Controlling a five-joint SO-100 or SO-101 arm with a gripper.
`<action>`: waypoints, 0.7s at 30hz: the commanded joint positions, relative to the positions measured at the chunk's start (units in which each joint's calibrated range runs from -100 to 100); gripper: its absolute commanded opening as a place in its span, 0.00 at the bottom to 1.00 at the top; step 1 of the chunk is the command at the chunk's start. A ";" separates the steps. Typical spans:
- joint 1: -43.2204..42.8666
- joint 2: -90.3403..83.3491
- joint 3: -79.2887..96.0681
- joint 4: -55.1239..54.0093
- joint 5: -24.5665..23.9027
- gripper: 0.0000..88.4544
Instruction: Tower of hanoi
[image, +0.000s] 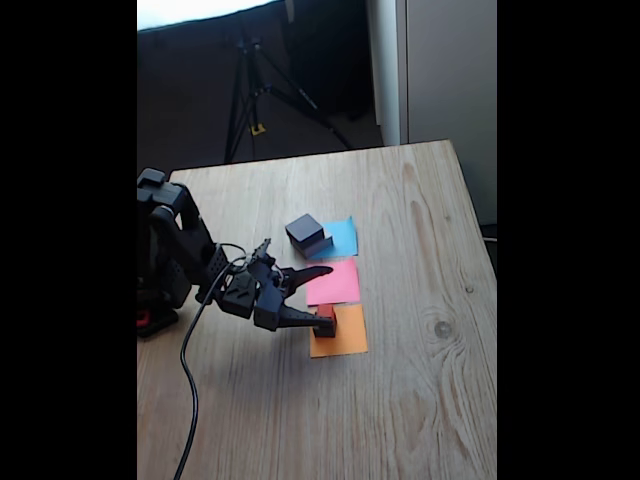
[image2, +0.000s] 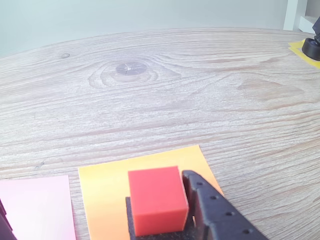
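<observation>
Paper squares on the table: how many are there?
3, in a row in the fixed view: a blue paper square under a dark block, a bare pink paper square in the middle, and an orange paper square under the red cube.

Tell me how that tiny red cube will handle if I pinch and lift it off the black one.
The red cube looks rigid and flat-sided, so it probably won't roll. It's small, likely light, and may slip sideways off the black cube.

Bare table (image: 420, 400) open right of the paper squares, stacked blocks (image: 308, 234) crowding the blue square (image: 343, 237)
</observation>
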 joint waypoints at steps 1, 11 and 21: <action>0.55 -0.33 -1.24 -1.04 1.75 0.52; 0.64 -0.11 -0.96 -0.96 3.76 0.45; 0.55 -0.33 -0.33 -0.80 5.93 0.29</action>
